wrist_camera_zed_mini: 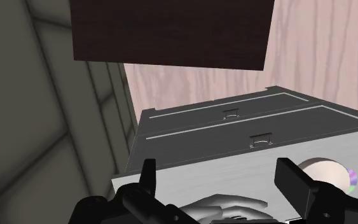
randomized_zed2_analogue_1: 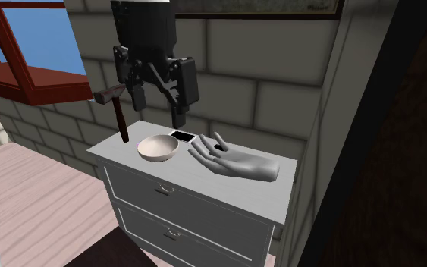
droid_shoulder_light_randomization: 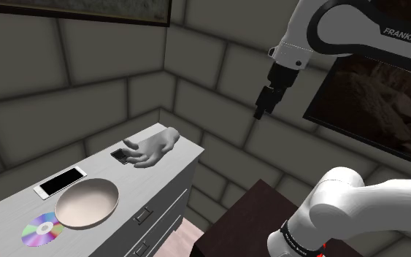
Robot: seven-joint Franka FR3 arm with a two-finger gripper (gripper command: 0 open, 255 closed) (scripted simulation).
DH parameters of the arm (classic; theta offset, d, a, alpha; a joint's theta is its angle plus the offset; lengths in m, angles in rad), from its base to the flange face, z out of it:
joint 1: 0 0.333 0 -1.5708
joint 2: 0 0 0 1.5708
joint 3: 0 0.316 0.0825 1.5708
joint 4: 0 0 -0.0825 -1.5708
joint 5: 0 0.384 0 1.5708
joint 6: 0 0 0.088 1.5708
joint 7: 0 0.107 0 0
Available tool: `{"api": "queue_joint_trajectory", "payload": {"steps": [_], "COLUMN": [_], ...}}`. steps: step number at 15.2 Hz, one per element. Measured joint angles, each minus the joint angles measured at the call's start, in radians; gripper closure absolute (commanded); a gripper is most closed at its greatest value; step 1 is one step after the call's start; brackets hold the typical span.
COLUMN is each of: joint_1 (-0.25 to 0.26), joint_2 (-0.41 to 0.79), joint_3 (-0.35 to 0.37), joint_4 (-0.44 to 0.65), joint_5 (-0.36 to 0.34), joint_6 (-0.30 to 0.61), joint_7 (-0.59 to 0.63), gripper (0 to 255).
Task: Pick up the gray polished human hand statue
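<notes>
The grey human hand statue (droid_shoulder_light_randomization: 151, 150) lies palm up on the end of the grey dresser top (droid_shoulder_light_randomization: 174, 169) nearest the wall corner. In the second exterior view the statue (randomized_zed2_analogue_1: 238, 164) has its fingers towards a bowl. My black gripper (droid_shoulder_light_randomization: 260, 109) hangs in the air well above the dresser and off to the shoulder view's right of it. It is open, and its fingers stand wide apart with nothing between them. In the wrist view the gripper (wrist_camera_zed_mini: 220, 184) looks down at the statue (wrist_camera_zed_mini: 225, 207) far below it.
A pale bowl (droid_shoulder_light_randomization: 87, 202), a white-edged phone (droid_shoulder_light_randomization: 60, 182), a shiny disc (droid_shoulder_light_randomization: 41, 229) and a small black thing (droid_shoulder_light_randomization: 120, 156) share the dresser top. A hammer (randomized_zed2_analogue_1: 114, 110) stands at its far end. A dark brown cabinet (droid_shoulder_light_randomization: 266, 204) stands beside the dresser. Stone walls close the corner.
</notes>
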Motion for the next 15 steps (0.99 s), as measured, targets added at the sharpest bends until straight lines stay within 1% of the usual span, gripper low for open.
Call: {"api": "queue_joint_trajectory", "payload": {"steps": [2,6,13,15], "joint_1": [0.000,-0.006,-0.005,-0.004], "joint_2": [0.015,0.097,0.320,0.389], "joint_3": [0.002,0.005,0.020,0.023], "joint_4": [-0.003,-0.034,-0.038,-0.018], "joint_5": [0.004,0.029,0.089,0.106], "joint_6": [0.016,0.123,0.340,0.388], "joint_7": [0.005,0.033,0.090,0.105], "gripper": [0,0,0,0]}}
